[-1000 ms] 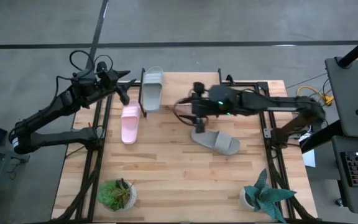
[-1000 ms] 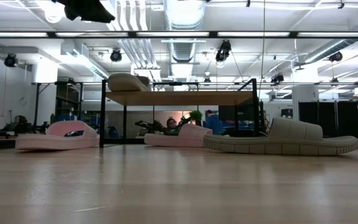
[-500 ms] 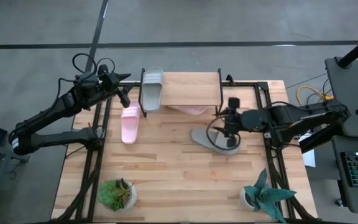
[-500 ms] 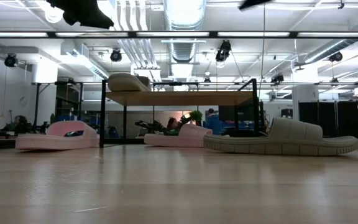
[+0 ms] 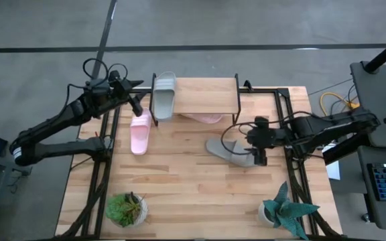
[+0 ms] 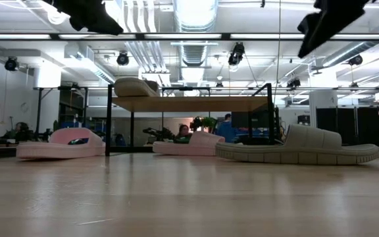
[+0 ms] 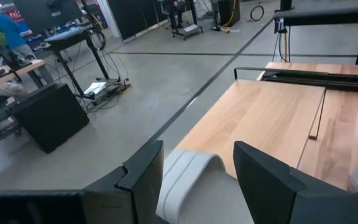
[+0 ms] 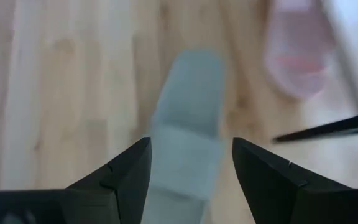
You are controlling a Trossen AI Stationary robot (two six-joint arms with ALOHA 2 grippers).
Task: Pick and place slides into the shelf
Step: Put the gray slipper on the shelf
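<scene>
The shelf [image 5: 206,97] stands at the table's far edge. One grey slide [image 5: 164,95] lies on its plank's left end. A pink slide [image 5: 205,118] lies under the shelf, on the table. Another pink slide [image 5: 140,132] lies on the table left of the shelf. The second grey slide [image 5: 228,150] lies sole down on the table, right of centre. My right gripper [image 5: 259,155] is open, above that slide's right end, with the slide [image 8: 185,143] showing between its fingers. My left gripper [image 5: 137,106] is open, left of the shelf's grey slide [image 7: 185,177], high above the table [image 6: 91,16].
Two potted plants [image 5: 126,209] [image 5: 283,211] stand near the table's near edge. Black frame rails [image 5: 106,154] run along the table's left and right sides. There is bare wood between the plants and in the table's middle. People sit in the room beyond the table [image 6: 183,131].
My right gripper has gone from the grey slide's left end, by the shelf's middle, toward the table's right edge. It now hangs over the slide's right end. The pink slide under the shelf has come into view. The slides have not moved.
</scene>
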